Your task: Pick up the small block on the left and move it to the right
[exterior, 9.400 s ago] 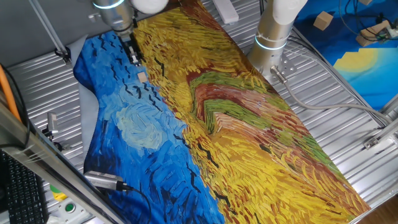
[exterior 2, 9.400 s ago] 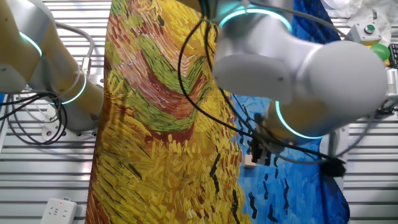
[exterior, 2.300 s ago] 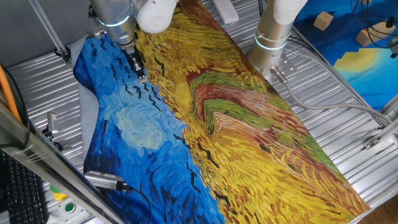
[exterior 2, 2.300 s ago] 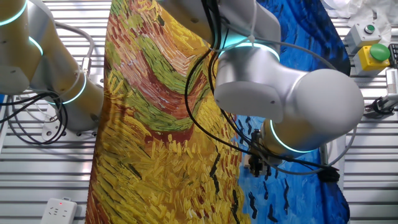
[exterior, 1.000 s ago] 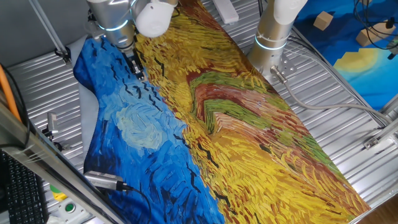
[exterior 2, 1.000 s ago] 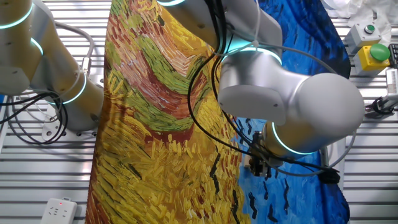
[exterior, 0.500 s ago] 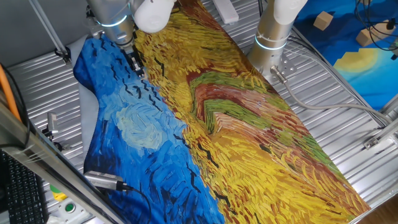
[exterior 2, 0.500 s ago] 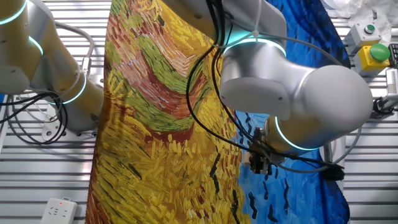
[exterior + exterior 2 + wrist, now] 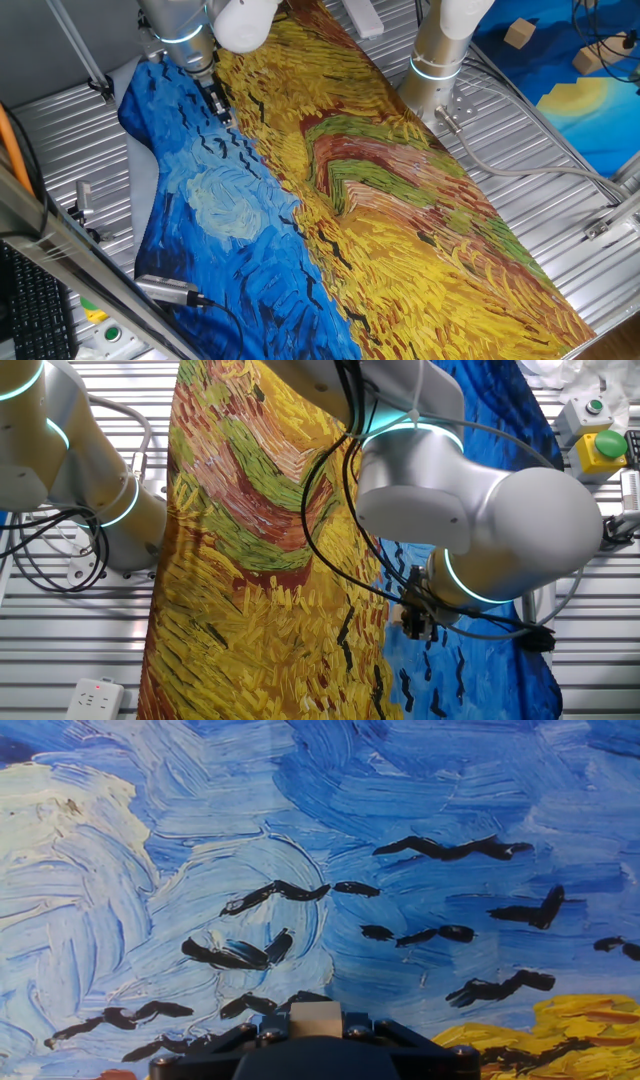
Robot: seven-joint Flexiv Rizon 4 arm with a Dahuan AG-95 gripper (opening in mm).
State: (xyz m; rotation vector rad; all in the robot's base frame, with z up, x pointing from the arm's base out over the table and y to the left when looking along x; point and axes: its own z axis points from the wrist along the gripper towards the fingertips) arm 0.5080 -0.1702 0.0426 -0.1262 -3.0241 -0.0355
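Bright, even light overhead, no hard shadows on the painted cloth [image 9: 330,190]. Ribbed metal table [image 9: 560,170] right of the cloth shines w/ pale glare. White arm shell [image 9: 500,530] above the cloth is glossy, w/ soft highlights & glowing cyan rings. Fixed views sharp. Hand view: cloth strokes crisp, dark gripper [image 9: 315,1045] at btm edge slightly soft.

1. One small block [image 9: 316,1016], at 6 o'clock in the hand view.
2. One gripper [image 9: 219,110].
3. Two larger wooden blocks [image 9: 518,32], at 2 o'clock in one fixed view.
4. One painted cloth [image 9: 380,180].
5. Two robot arms [image 9: 440,50].
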